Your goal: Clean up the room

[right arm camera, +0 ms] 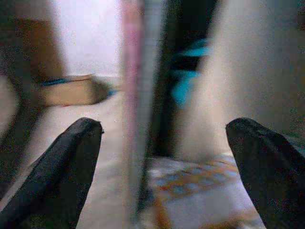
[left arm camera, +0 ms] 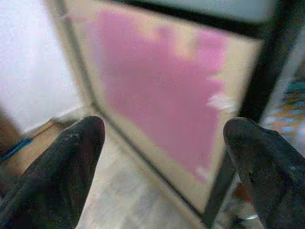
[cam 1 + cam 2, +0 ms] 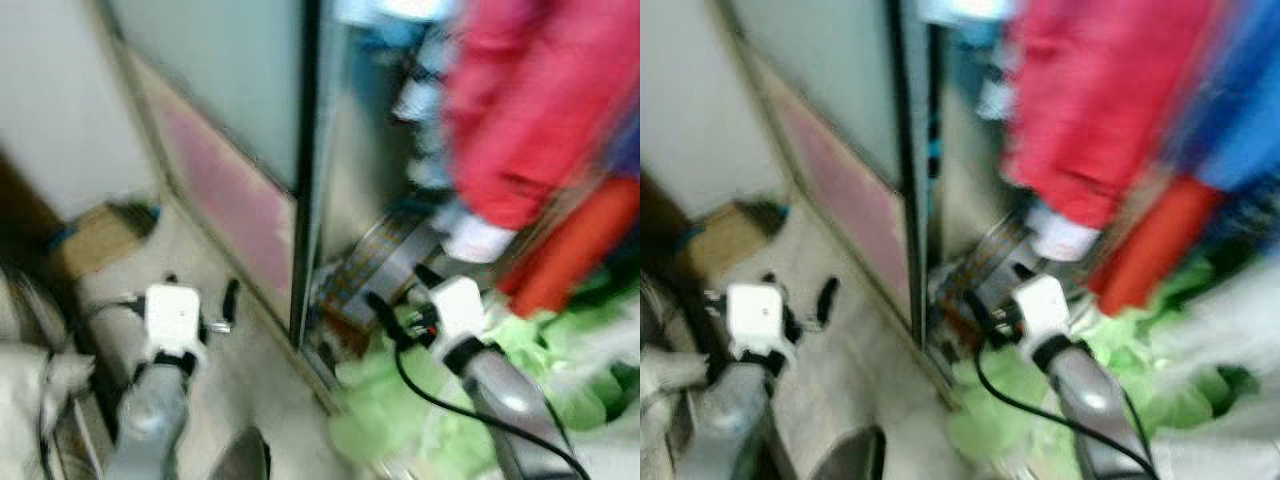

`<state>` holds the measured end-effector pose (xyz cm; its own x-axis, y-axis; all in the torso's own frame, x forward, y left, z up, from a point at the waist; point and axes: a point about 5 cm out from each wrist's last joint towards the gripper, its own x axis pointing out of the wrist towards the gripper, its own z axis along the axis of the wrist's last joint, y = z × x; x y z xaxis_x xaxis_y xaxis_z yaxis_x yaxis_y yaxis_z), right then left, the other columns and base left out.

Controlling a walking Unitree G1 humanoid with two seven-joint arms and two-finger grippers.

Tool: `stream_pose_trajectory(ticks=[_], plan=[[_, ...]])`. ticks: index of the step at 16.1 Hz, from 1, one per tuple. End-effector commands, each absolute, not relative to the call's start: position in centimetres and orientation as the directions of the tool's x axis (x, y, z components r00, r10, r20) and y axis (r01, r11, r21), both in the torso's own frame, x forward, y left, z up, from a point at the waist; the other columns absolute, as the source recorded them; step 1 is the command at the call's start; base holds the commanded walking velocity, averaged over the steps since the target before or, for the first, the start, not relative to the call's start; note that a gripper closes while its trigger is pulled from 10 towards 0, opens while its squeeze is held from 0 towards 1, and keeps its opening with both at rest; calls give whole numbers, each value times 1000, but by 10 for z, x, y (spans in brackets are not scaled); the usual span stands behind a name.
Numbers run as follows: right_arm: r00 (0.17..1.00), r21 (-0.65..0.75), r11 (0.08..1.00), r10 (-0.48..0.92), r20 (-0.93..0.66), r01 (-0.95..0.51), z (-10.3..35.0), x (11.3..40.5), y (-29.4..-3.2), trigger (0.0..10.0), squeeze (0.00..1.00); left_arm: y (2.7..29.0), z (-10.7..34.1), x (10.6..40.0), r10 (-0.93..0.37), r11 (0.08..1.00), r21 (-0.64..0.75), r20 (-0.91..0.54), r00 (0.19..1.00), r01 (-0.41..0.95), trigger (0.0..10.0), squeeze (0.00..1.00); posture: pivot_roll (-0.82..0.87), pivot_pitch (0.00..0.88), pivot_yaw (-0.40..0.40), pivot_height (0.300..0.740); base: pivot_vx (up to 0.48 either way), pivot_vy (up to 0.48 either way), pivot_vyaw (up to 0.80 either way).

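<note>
The head views are blurred. I face an open wardrobe with a sliding door that has a frosted top and a pink lower panel. A red garment hangs inside, and a heap of light green cloth lies at the wardrobe's foot. A patterned flat item rests on the wardrobe floor. My left gripper hovers open over the floor in front of the door. My right gripper is open and empty, just above the green cloth and pointing at the door's black edge.
A cardboard box sits on the pale floor by the white wall at left. Orange-red and blue garments hang to the right of the red one. A grey-white bundle lies at my lower left.
</note>
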<state>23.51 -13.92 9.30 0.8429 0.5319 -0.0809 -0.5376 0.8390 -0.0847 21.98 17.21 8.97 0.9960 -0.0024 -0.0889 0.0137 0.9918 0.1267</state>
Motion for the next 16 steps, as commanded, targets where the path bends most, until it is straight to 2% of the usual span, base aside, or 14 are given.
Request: stream_pose_trajectory(ticks=[1,5,7,8,13,15,16], plan=[[832,-71,830,547,-96,-554,93,233,-143,10000,0,170,91,218,0,992,129,-86,996,12,10000,0,26,100,-89,740,0,0,794],[878,-140,867,475,-59,-479,95,244,-156,10000,0,173,93,217,40,983,181,-75,996,-25,10000,0,40,97,-86,740,0,0,794],[883,-135,873,467,-52,-469,94,246,-154,10000,0,176,93,215,55,988,147,-83,995,-43,10000,0,50,99,-83,740,0,0,794],[884,-131,874,465,-50,-468,94,245,-153,10000,0,178,92,214,83,982,176,-93,992,-66,10000,0,51,99,-85,740,0,0,794],[888,-127,879,458,-42,-459,93,245,-152,10000,0,180,92,212,75,990,125,-109,991,-61,10000,0,54,101,-78,740,0,0,794],[890,-122,882,456,-32,-456,95,246,-150,10000,0,181,92,211,133,970,223,-147,980,-99,10000,0,54,100,-77,740,0,0,794],[885,-123,877,465,-27,-464,95,245,-147,10000,0,178,93,213,42,996,83,-134,990,-31,10000,0,69,91,-74,740,0,0,794]])
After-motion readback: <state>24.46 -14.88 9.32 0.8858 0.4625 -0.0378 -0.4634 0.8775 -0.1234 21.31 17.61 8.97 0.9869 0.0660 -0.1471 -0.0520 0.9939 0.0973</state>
